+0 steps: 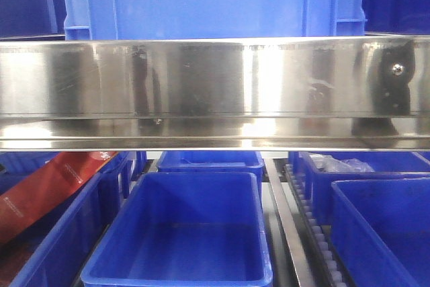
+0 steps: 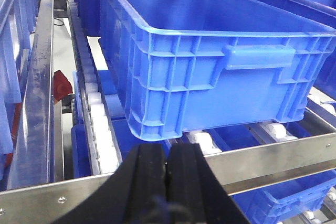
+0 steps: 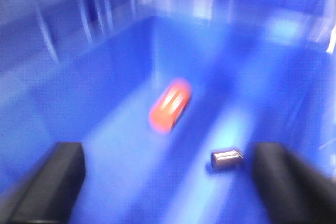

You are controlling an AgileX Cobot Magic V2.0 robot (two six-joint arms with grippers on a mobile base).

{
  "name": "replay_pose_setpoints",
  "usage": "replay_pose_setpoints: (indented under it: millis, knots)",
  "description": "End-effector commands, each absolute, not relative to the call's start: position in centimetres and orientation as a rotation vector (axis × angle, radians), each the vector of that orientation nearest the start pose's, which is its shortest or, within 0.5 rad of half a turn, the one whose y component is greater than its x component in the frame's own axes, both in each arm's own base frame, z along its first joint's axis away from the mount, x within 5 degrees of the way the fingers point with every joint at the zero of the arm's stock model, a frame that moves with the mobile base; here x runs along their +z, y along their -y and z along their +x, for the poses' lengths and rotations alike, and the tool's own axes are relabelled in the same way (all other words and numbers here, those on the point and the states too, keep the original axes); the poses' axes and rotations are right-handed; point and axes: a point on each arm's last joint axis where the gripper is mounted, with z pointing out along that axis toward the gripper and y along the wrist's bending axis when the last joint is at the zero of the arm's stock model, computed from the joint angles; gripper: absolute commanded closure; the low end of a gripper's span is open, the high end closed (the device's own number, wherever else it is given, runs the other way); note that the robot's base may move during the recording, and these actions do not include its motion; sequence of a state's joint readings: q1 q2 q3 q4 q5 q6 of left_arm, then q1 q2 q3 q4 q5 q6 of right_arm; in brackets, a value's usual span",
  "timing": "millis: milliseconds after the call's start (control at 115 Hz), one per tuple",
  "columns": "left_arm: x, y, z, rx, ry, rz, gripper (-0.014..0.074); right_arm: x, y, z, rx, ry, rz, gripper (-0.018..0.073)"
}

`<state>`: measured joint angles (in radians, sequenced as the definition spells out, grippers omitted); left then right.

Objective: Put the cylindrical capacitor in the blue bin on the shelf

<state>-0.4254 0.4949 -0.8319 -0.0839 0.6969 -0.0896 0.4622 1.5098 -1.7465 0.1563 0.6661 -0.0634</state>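
Capacitor (image 3: 227, 158), small and cylindrical, lay on its side on the floor of a blue bin (image 3: 121, 103) in the right wrist view, just inside the right-hand finger of the right gripper (image 3: 168, 182). Its long axis ran roughly left to right across the view. Both dark fingers were spread wide apart, holding nothing. It looked dark with a shiny, lighter sleeve, though motion blur hid detail. An orange-red cylinder (image 3: 170, 104) lay farther back. The left gripper (image 2: 167, 182) was pressed closed, empty, before the steel shelf (image 2: 273, 158), so the right arm was nearer.
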Motion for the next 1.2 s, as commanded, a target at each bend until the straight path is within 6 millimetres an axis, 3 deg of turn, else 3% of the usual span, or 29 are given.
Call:
replay_pose_setpoints:
  millis: [0,96,157,409,758,1045,1193]
  knots:
    - [39.1,3.5,6.8,-0.454,-1.83,0.278,0.0707,50.4,-14.2,27.1,0.409,-1.806,-0.459,0.0419]
    - [39.1,3.5,6.8,-0.451,-1.829,0.279,0.0707,51.5,-12.8,24.6,0.373,-1.777,-0.464,0.0652]
    - [39.1,3.5,6.8,-0.451,-1.829,0.279,0.0707,51.7,-12.0,23.3,0.345,-1.763,-0.467,0.0728]
    - [39.1,3.5,6.8,-0.451,-1.829,0.279,0.0707,49.0,-8.7,17.2,0.301,-1.746,-0.471,0.0712]
    - [39.8,3.5,7.0,-0.446,-1.743,0.266,0.0707,42.6,-4.6,9.0,0.314,-1.64,-0.44,0.0712]
    - [39.9,3.3,7.1,-0.398,-1.73,0.279,0.0707,38.8,-2.8,5.4,0.318,-1.606,-0.431,0.0712]
    - [39.9,3.3,7.1,-0.395,-1.732,0.279,0.0707,38.6,-2.5,4.9,0.32,-1.591,-0.427,0.0712]
